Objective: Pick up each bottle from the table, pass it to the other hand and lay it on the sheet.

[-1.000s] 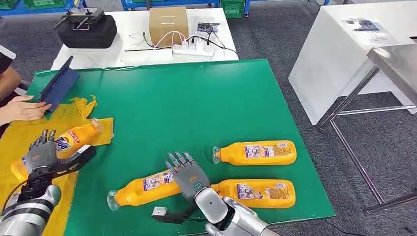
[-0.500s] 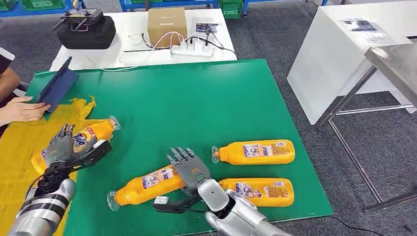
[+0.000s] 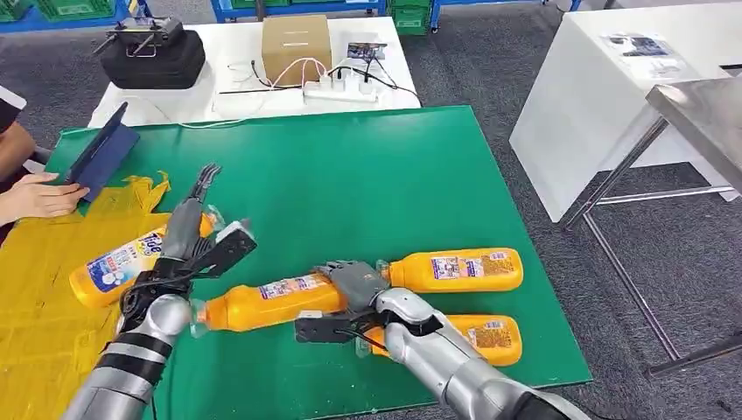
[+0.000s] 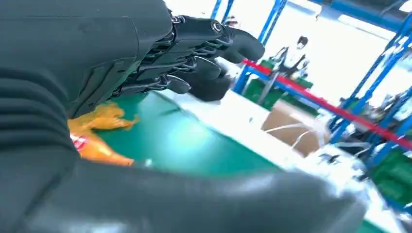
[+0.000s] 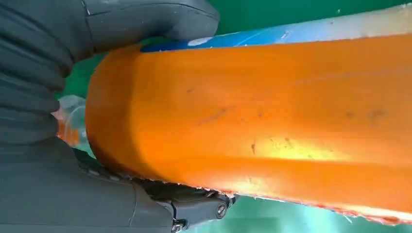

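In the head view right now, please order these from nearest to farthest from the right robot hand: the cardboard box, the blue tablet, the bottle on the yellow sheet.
Measured from the right robot hand:
1. Bottle on the yellow sheet, to its left, beside the left robot hand.
2. Blue tablet, at the table's far left, by a person's hand.
3. Cardboard box, on the white table beyond.

1. Orange bottles: four. One [image 3: 118,265] on the yellow sheet [image 3: 39,324], one [image 3: 262,302] in the robot's hand, two more [image 3: 455,269] [image 3: 490,339] on the green mat.
2. Yellow sheets: one.
3. Cardboard boxes [image 3: 296,45]: one.
4. Tablets [image 3: 101,156]: one.
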